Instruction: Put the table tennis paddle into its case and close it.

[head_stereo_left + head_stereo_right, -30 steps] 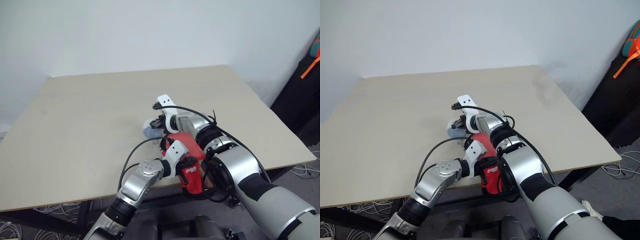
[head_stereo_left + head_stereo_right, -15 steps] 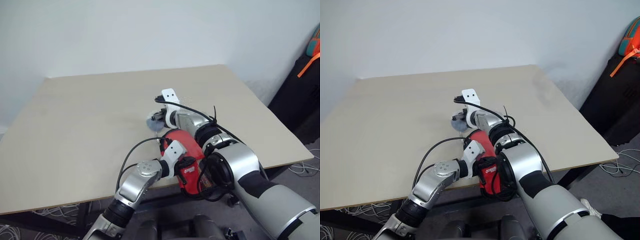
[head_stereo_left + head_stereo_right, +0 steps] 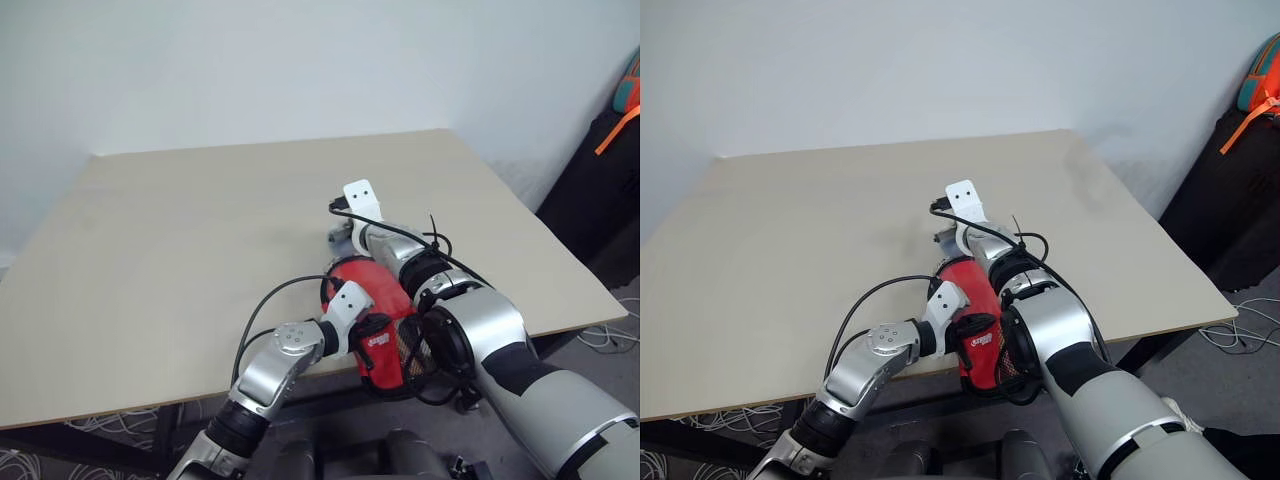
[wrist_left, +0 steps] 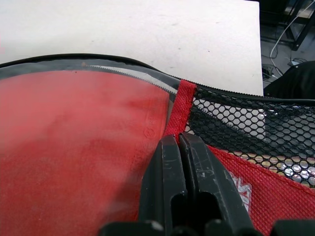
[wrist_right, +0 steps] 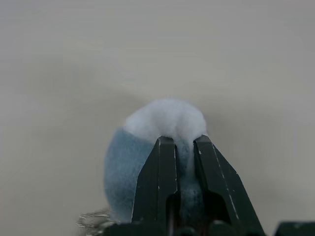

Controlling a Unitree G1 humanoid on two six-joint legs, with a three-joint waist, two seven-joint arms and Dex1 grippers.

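Already the table tennis paddle sits inside the case, its red face showing through the clear half, and the case lies at the near edge of the table, partly overhanging it. My left gripper is pinched shut on the case at the red fabric strip where the clear half meets the black mesh half, holding it steady.

What changed in the last second is at the far end of the case: my right gripper, clamped on the small grey-blue tag, has swung from the left side of the case's far end round towards its right, and the tag that stood out beside the case a second ago is now tucked behind my right wrist in the head views. I judge that to be the zip being drawn along the rim, so the closing is under way but not finished.

Hard to make out: the open zip teeth beside the red strip show a gap, yet how far the zip has run I cannot tell. The paddle's handle is hidden under my arms, and the tag's link to the case is cut off.
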